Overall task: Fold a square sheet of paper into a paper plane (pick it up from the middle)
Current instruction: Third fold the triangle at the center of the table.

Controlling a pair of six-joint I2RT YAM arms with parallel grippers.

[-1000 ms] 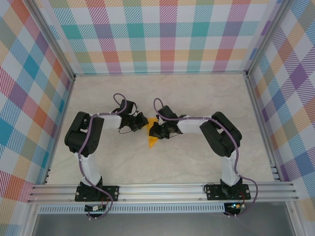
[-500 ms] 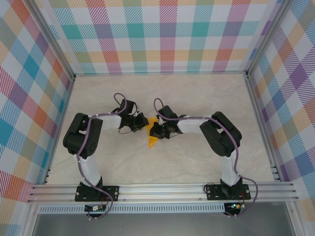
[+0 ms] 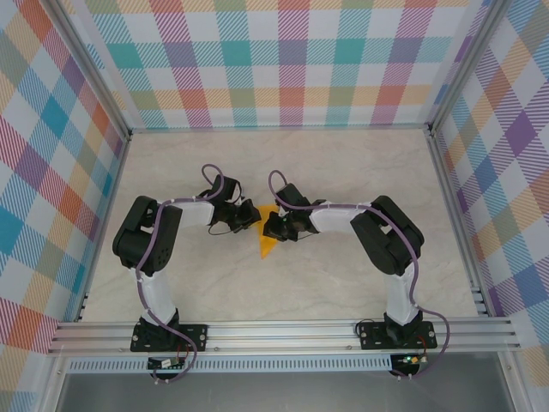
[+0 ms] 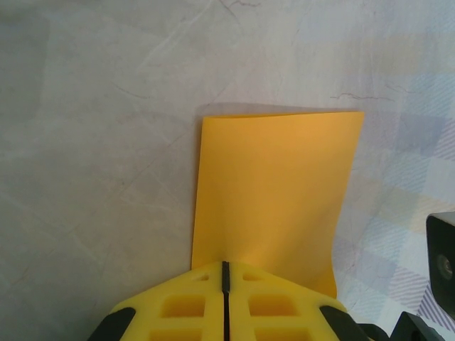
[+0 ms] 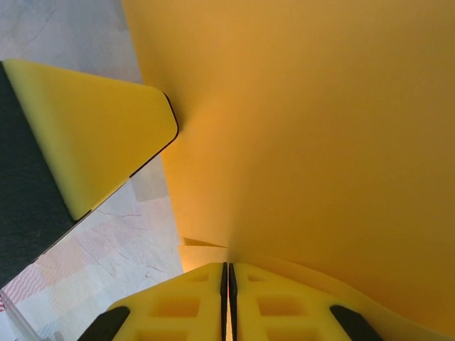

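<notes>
- At the middle of the marble table [image 3: 360, 172], the square sheet of paper [image 3: 267, 244], seen here as a smaller folded orange shape, is held between two robot arms. A thin shadow along its far edge in the left wrist view suggests it sits just off the surface.
- The left gripper [image 3: 249, 215] has its yellow jaws pressed together, pinching one edge of the sheet. The right gripper [image 3: 273, 227] is likewise closed on the paper from the other side, with the two pincers just beside each other.
- Risk of a tear or stray crease: with two pinches so near on thin paper, any pull apart or twist out of step would strain the short span between them. The left wrist view shows the sheet's right edge bowed.
- Risk of a slip: the left jaws appear to hold only the margin. If that edge slid free, the piece would swing from the right pinch and the folds could fall out of line.
- From above, the long axis runs near to far, leaning slightly. The narrow tip points toward the near edge and a touch left, and the broad end lies far, among the fingers.
</notes>
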